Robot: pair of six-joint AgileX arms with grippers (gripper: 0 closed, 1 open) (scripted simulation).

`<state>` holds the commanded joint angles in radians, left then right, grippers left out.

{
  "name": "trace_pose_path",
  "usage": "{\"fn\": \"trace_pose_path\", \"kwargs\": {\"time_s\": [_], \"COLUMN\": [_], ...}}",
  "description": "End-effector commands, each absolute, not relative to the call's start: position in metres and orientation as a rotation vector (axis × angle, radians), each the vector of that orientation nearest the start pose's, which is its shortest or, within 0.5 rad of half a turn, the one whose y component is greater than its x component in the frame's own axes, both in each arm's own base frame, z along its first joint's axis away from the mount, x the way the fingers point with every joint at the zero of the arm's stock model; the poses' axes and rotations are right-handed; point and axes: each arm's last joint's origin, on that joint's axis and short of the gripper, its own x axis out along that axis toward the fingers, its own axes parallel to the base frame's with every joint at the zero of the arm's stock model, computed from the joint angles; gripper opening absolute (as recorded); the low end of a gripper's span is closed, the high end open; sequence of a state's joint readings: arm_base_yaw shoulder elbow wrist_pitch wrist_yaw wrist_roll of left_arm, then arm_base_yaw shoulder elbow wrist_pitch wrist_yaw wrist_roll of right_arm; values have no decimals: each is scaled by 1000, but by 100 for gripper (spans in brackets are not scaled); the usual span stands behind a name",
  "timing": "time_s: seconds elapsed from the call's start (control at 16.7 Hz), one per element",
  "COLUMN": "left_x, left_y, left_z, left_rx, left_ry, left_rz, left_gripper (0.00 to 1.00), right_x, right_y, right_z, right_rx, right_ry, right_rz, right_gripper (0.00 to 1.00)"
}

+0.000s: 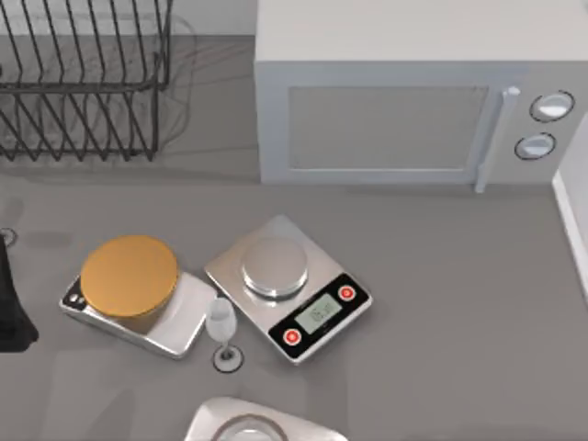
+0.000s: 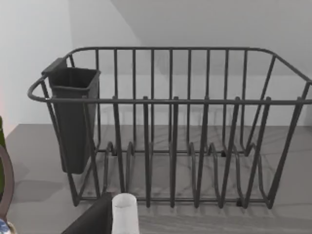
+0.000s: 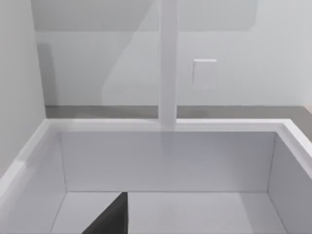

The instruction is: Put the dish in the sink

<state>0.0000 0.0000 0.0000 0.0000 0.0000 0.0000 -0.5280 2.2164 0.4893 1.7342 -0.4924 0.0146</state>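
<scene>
A white microwave (image 1: 418, 92) is set at the back of the grey desk (image 1: 459, 303), and the rest is placed relative to it. A dark wire dish rack (image 1: 83, 78) is seen to its left, with a dark cutlery holder (image 2: 73, 117) hung on one end of the rack. In front of the microwave a silver kitchen scale (image 1: 288, 287) with a small round platter is laid, two red buttons on its black panel. Further left of that, a second scale (image 1: 138, 299) carrying a flat orange disc (image 1: 129, 274) is placed. A clear wine glass (image 1: 221, 331) is stood upright between the two scales.
</scene>
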Motion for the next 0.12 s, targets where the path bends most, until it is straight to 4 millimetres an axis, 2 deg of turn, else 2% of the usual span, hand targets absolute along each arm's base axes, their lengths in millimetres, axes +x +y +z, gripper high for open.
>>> {"fn": "trace_pose_path", "kwargs": {"time_s": [0.12], "left_x": [106], "left_y": [-1], "left_z": [160], "left_rx": [0], "left_ry": [0], "left_rz": [0], "left_gripper": [100], "right_x": [267], "right_y": [-136], "right_z": [59], "right_rx": [0], "right_ry": [0], "right_rz": [-10], "right_gripper": [100]}}
